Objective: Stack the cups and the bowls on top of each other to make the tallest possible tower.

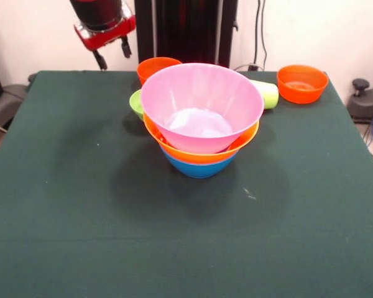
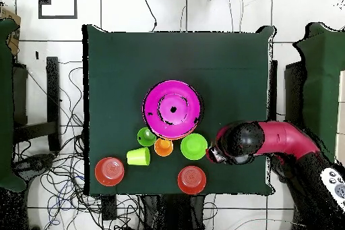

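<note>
The tower (image 1: pixel 201 118) stands mid-table: a blue bowl lowest, a yellow-orange bowl in it and the large pink bowl (image 2: pixel 172 109) on top. Behind it are a small green bowl (image 1: pixel 135 103) (image 2: pixel 194 146), a small orange bowl (image 1: pixel 158 66) (image 2: pixel 191 179) and another orange bowl (image 1: pixel 303 83) (image 2: pixel 110 171). The lime-yellow cup (image 1: pixel 267 94) (image 2: pixel 138 156) lies on its side. The green cup (image 2: pixel 146 136) and the orange cup (image 2: pixel 163 147) stand upright and show only from overhead. My gripper (image 1: pixel 113 54) (image 2: pixel 217 152) hangs open and empty above the table's far edge, beside the green bowl.
The dark green cloth table (image 1: pixel 62 205) has the robot's pedestal (image 1: pixel 186 31) at its far side. Cables (image 2: pixel 60 173) lie on the floor round the table.
</note>
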You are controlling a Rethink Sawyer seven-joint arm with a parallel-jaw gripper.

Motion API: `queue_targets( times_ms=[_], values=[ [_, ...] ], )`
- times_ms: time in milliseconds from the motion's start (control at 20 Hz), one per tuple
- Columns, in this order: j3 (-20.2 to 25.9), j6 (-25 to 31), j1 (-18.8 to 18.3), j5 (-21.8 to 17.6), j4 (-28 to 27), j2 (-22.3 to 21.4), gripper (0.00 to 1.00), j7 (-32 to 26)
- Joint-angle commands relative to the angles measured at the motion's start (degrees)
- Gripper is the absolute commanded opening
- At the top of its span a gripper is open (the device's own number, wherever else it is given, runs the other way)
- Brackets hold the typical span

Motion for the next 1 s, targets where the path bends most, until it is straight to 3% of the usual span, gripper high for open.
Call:
queue_targets(
  times_ms=[50, 300, 600, 850, 1000],
  values=[
    [-4.6, -7.9, 3.7, 0.4, -7.5, 7.6, 1.0, 10.2],
    [-5.8, -7.9, 6.9, 2.4, -6.4, 7.5, 1.0, 12.5],
    [-6.9, -8.2, 8.2, 4.5, -3.7, 5.9, 1.0, 12.5],
    [-7.1, -2.1, 5.6, 5.3, 0.6, 1.4, 1.0, 6.1],
    [-8.1, 1.7, 5.4, 4.3, -0.2, 1.3, 1.0, 2.9]
  ],
)
